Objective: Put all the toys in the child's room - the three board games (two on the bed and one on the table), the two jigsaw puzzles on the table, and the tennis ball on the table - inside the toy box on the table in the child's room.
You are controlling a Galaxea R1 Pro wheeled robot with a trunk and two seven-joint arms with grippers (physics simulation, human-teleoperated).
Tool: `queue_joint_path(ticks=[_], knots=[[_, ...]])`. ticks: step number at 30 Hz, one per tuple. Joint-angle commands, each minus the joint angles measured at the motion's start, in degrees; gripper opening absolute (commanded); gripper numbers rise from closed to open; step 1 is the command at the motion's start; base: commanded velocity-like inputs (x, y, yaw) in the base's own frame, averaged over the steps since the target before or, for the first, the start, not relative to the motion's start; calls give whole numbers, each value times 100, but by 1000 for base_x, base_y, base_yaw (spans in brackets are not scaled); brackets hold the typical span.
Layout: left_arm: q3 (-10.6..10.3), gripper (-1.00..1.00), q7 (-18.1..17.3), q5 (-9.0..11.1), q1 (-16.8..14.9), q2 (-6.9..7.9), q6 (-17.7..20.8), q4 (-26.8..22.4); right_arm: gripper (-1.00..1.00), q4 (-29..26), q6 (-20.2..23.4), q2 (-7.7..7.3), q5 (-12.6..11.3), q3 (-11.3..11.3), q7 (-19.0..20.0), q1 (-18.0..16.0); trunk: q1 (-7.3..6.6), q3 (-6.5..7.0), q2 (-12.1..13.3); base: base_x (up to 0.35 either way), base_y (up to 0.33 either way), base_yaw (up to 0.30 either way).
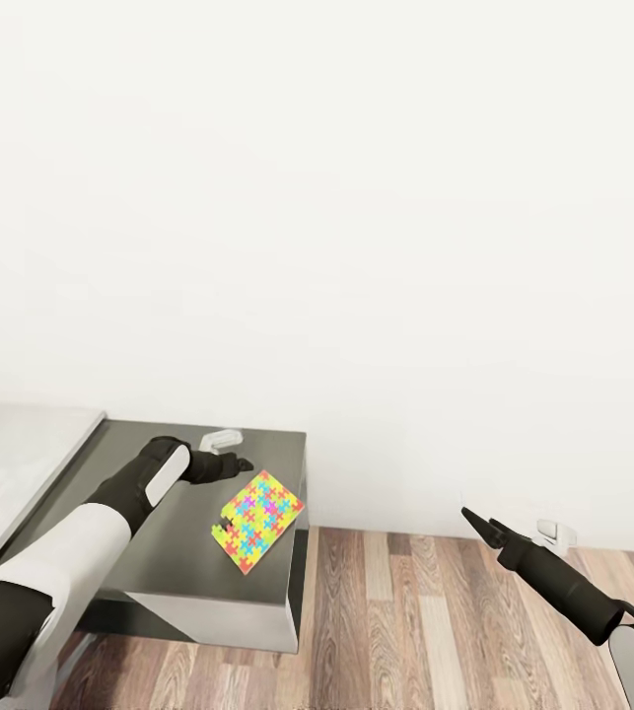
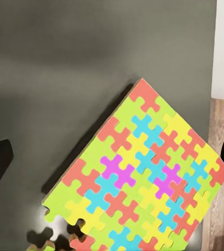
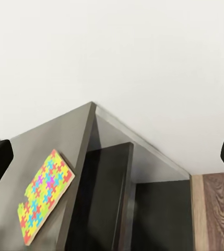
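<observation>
Hovering lower left, your left gripper (image 1: 241,462), jaws spread, sits above the puzzle (image 1: 257,520) on the table (image 1: 159,552) (right gripper (image 1: 481,524) open, lower right).

Left arm, white-sleeved with a black forearm, reaches forward, ending in the black two-fingered left gripper (image 1: 242,461), its fingers spread wide apart. Right arm extends forward at low right; its black two-fingered right gripper (image 1: 481,523) points up-left, fingers likewise parted.

multicoloured jigsaw puzzle (image 1: 258,520); dark grey table (image 1: 159,552)
</observation>
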Motion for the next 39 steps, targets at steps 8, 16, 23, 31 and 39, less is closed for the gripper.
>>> queue_joint_path(ticks=[8, 16, 23, 31, 39], knots=[[-27, 100, -32, -40, -6, -1, -51, -4, 100, -2, 38, 3, -34, -5, 6, -5, 3, -86, -11, 0, 0, 0], [-29, 100, -32, -37, -6, -31, -147, -4, 100, -2, 36, 0, -34, -8, 6, -5, 3, -161, -11, 0, 0, 0], [-41, 100, -38, -37, -6, -34, -169, -4, 100, 3, 37, -1, -34, -8, 7, -5, 3, -227, -11, 0, 0, 0], [-57, 100, -41, -37, -6, -36, -178, -4, 100, 6, 36, -1, -34, -8, 12, -5, 3, -303, -11, 0, 0, 0], [-69, 100, -106, -36, -6, -44, -180, -4, 100, 5, 35, -1, -34, -8, 10, -5, 3, -378, -11, 0, 0, 0]])
